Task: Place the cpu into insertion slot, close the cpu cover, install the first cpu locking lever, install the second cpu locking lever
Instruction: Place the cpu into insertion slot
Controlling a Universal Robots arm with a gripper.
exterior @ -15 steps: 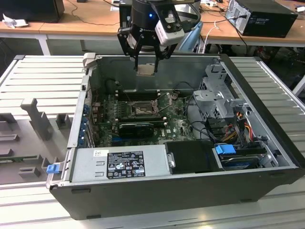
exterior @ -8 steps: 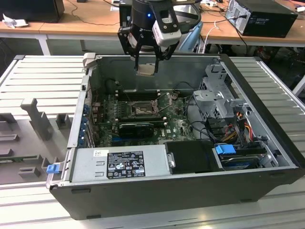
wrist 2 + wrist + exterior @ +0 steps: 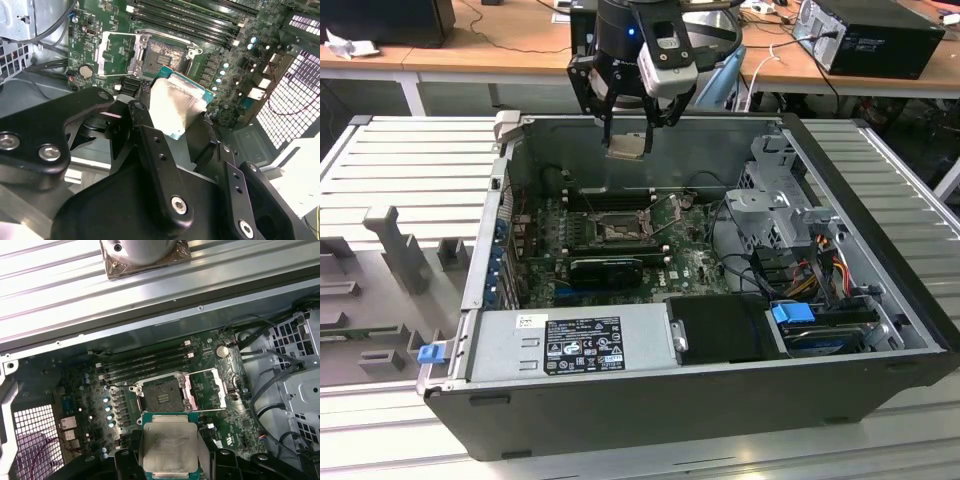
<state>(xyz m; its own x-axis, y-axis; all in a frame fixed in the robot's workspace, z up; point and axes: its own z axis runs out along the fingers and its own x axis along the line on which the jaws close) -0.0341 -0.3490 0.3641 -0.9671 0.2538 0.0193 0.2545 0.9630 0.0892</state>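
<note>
One pincer (image 3: 628, 138) grips one cpu (image 3: 170, 450) above one insertion slot (image 3: 160, 396), its one cpu cover (image 3: 189, 392) flipped open.

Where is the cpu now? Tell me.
The cpu is held in the gripper, in the air above the open case; in the first wrist view it hangs near the uncovered insertion slot.

The end effector (image 3: 169, 464) grips the cpu (image 3: 169, 447) by two opposite edges, its silver top facing the camera. Just past it on the green board (image 3: 240, 425), the insertion slot (image 3: 160, 399) lies bare, with the cover (image 3: 207, 389) swung open beside it. Memory slots (image 3: 145, 365) run beyond, then the case wall (image 3: 150, 305) and the ribbed worktop (image 3: 60, 285).
</note>
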